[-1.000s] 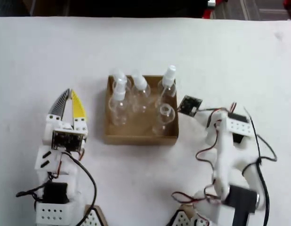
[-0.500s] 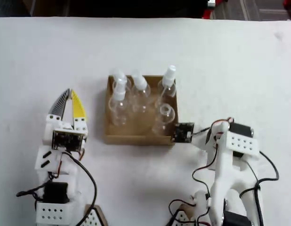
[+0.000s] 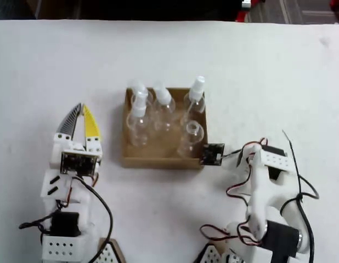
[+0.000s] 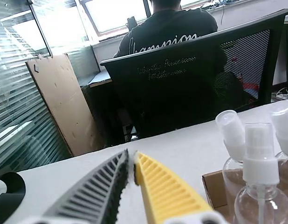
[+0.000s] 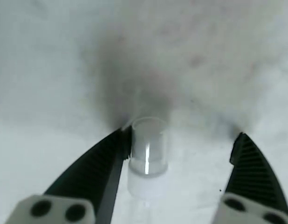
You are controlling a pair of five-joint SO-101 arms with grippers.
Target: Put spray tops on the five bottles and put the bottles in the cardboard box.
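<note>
Right claw (image 5: 181,136): jaws wide apart, clamped on nothing. A loose spray top (image 5: 147,154), a clear cap over a white collar, lies on its side on the white table (image 3: 268,66) between the two black fingers. It is close against one finger and well apart from the other; whether it touches the near finger cannot be told. In the high view the right arm (image 3: 265,181) sits in the lower right of the frame, its wrist end just beside the lower right corner of the cardboard box (image 3: 158,160). Left claw (image 3: 80,108): grey and yellow fingers pressed together with nothing between them. It lies in the lower left of the frame, pointing up the frame, near the box's left wall but apart from it. The box lies at centre frame and holds five clear bottles, all upright. Four capped bottles (image 3: 163,107) carry white spray tops: two at the box's left side, one in the middle, one at the upper right corner. The fifth, an open-necked bottle (image 3: 191,132), stands at the lower right of the box, its neck bare.
</note>
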